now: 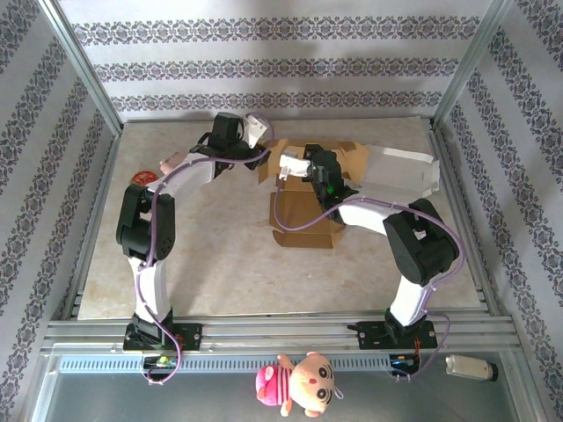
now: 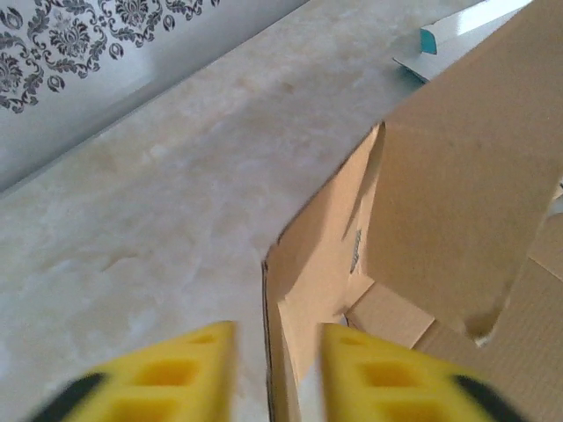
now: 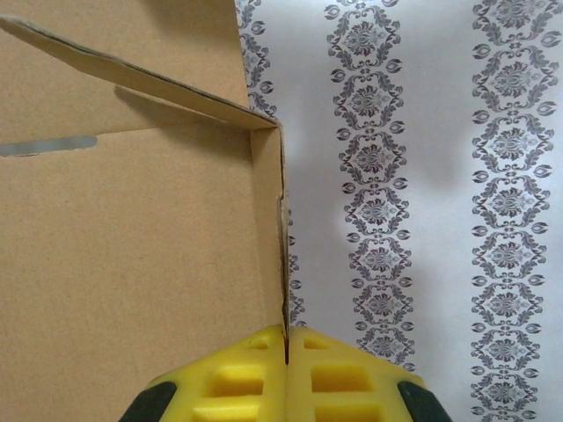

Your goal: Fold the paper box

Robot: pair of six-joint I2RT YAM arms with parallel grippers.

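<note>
From above, the paper box point(image 1: 303, 224) is seen lying open at mid-bench point(image 1: 220, 272), with both arms reaching to its far end. A flattened white carton point(image 1: 406, 171) lies just beside it on the right.

In the left wrist view, the left tool point(image 2: 277, 343) is held partly open, astride an upright cardboard wall of the box.

In the right wrist view, the right tool point(image 3: 287, 334) is clamped on the edge of a box flap.

Table point(image 1: 220, 272): beige marbled top. Brown cardboard box point(image 1: 303, 209) right of centre, toward far edge. White flattened carton point(image 1: 409, 171) near far right corner. Small red round item point(image 1: 141, 178) at left edge.
</note>
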